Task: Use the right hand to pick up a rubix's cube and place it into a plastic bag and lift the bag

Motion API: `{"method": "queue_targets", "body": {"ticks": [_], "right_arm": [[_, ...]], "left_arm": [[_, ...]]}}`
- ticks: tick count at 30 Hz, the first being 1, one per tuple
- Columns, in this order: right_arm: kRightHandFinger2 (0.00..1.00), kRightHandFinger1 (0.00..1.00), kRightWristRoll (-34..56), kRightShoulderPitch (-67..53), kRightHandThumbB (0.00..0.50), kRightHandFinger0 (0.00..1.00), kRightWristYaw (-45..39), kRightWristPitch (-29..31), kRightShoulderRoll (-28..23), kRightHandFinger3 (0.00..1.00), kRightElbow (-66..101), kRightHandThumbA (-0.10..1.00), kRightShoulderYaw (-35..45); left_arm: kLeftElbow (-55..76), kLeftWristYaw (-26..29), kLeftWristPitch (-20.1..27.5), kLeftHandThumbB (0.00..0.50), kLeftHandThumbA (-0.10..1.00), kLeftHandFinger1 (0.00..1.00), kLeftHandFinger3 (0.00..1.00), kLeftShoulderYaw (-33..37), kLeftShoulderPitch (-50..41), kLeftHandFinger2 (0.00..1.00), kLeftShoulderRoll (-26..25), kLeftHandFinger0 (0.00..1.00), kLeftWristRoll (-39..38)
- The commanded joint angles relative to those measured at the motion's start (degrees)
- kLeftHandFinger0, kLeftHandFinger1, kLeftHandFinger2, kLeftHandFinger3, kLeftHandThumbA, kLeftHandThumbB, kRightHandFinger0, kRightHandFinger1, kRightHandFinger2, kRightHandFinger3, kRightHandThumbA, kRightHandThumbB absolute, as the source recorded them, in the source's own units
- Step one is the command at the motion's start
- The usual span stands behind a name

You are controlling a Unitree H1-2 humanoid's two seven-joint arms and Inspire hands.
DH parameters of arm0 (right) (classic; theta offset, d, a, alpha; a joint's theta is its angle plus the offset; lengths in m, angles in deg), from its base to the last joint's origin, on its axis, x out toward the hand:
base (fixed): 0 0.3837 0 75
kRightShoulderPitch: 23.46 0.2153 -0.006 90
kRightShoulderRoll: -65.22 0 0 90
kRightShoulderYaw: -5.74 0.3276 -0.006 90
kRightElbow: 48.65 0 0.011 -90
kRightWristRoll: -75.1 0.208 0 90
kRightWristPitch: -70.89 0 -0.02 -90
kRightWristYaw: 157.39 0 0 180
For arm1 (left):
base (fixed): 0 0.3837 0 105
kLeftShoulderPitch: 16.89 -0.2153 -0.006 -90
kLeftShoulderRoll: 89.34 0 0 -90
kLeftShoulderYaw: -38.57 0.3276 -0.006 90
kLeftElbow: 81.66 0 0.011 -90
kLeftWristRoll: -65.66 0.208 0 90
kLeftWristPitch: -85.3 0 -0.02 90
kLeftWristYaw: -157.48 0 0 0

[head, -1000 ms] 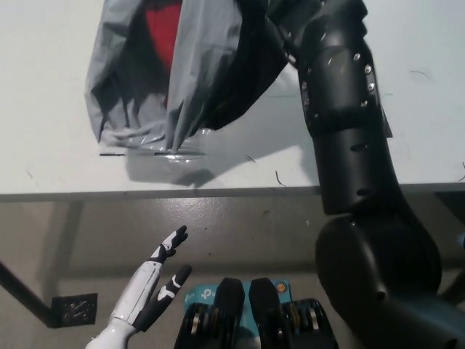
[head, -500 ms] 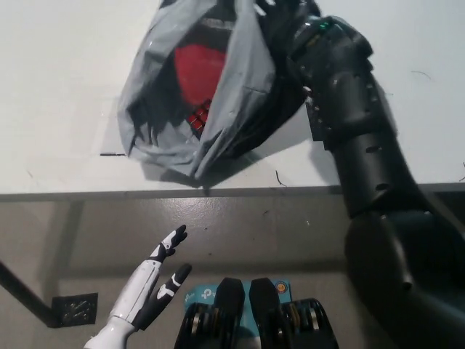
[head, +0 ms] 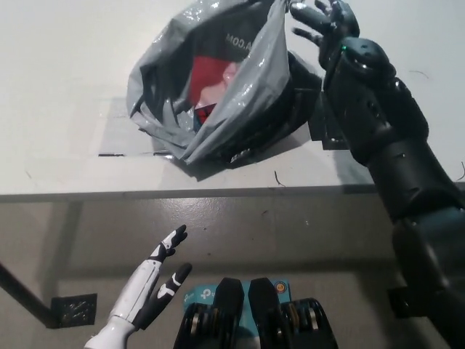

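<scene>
The black right hand [head: 323, 22] is up at the top of the head view, over the far part of the white table [head: 58, 87]. Its fingers [head: 305, 33] are spread apart, some pointing left towards the upper edge of the grey plastic bag [head: 240, 87]. One fingertip sits right at the bag's top corner, but whether it touches or hooks the plastic cannot be told. The palm holds nothing that can be seen. The black forearm runs down and to the right from the hand, leaving the picture at the lower right.

The bag lies on the table just left of the right hand, slumped on its side with its mouth facing up and to the left. The plastic is crumpled and glossy, with some white printed lettering on the inner fold near the top. Inside the opening shows a red mass, and below it a small patch of red squares with dark lines, the rubix's cube [head: 205, 110], resting low in the bag. A dark shadow or dark material lies under the bag's right side.

The white left hand [head: 149, 287] rests low at the lower left, below the table edge, fingers open and loosely apart, holding nothing
</scene>
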State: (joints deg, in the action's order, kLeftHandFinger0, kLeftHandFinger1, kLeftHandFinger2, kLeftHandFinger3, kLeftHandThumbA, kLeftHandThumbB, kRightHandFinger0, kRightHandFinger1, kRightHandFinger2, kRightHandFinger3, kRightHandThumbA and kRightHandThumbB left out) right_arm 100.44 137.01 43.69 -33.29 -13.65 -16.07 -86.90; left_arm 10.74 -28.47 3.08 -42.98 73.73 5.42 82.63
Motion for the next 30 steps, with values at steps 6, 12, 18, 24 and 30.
{"method": "queue_targets", "body": {"ticks": [6, 12, 18, 24, 30], "right_arm": [[1.0, 1.0, -26.9, 5.15, 0.5, 1.0, -0.27, -4.32, -8.19, 1.0, 11.93, 0.67, -19.73], [1.0, 1.0, -27.34, 4.37, 0.5, 1.0, -2.44, -7.95, -10.59, 1.0, 20.16, 0.77, -20.76], [1.0, 1.0, -26.34, 2.94, 0.5, 1.0, -2.74, -9.37, -12.65, 1.0, 34.21, 0.93, -16.44], [1.0, 1.0, -18.71, 1.27, 0.492, 1.0, -7.22, -12.65, -15.52, 1.0, 51.8, 0.88, -9.2], [1.0, 1.0, -13.16, -1.92, 0.383, 1.0, -6.34, -12.75, -20.83, 1.0, 63.66, 0.55, -7.57]], "left_arm": [[1.58, -1.17, 0.31, 0.117, 1.0, 1.0, 1.0, 0.63, 1.26, 1.0, -1.0, 1.0, 0.0], [2.0, -1.75, -0.45, 0.124, 1.0, 1.0, 1.0, 0.91, 1.16, 1.0, -1.37, 1.0, 0.26], [2.17, -1.43, -0.61, 0.123, 1.0, 1.0, 1.0, 0.91, 1.65, 1.0, -1.29, 1.0, 0.65], [1.61, -1.05, 0.05, 0.111, 1.0, 1.0, 1.0, 0.91, 1.12, 1.0, -1.16, 1.0, 0.55], [1.44, -1.15, 0.05, 0.121, 1.0, 1.0, 1.0, 1.03, 1.09, 1.0, -0.92, 1.0, 0.23]]}}
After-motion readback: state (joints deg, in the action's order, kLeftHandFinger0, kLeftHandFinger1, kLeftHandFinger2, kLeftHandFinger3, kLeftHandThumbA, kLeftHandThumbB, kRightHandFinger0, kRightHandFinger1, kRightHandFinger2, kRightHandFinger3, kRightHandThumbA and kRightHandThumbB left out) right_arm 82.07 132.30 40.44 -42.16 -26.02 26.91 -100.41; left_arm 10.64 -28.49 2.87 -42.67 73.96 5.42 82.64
